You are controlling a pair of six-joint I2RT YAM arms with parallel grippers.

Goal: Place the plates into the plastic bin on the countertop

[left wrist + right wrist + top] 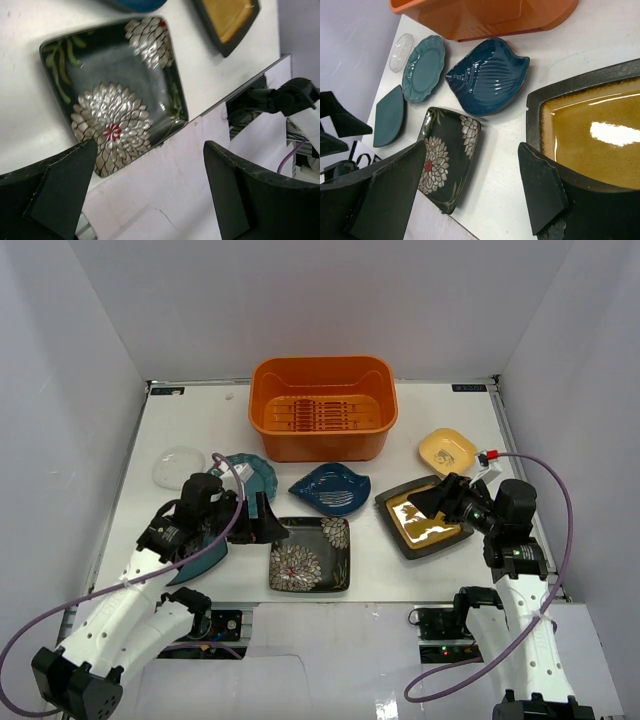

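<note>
at the bottom of the top view, the black floral plate [310, 554] is lying nearest the arm bases, flat on the countertop [400, 575]. the left gripper [262, 523] is hovering just beside the plate's left edge, jaws spread wide and holding nothing. the teal square plate [200, 558] is lying partly under that arm.

right of centre, the right gripper [428, 504] is hanging over the upper left part of the gold-centred plate [430, 525], jaws also wide and empty. whether a finger is touching the rim, i cannot tell. this looks like the start of a pick. one finger should be going under the raised rim and the other over it, pinching the edge rather than the glossy centre.

further up, the blue leaf plate [330, 488], teal scalloped plate [250, 475], clear plate [178, 466] and yellow plate [447, 450] are waiting. the orange bin [322, 408] is standing at upper centre, with no plates showing in it.
</note>
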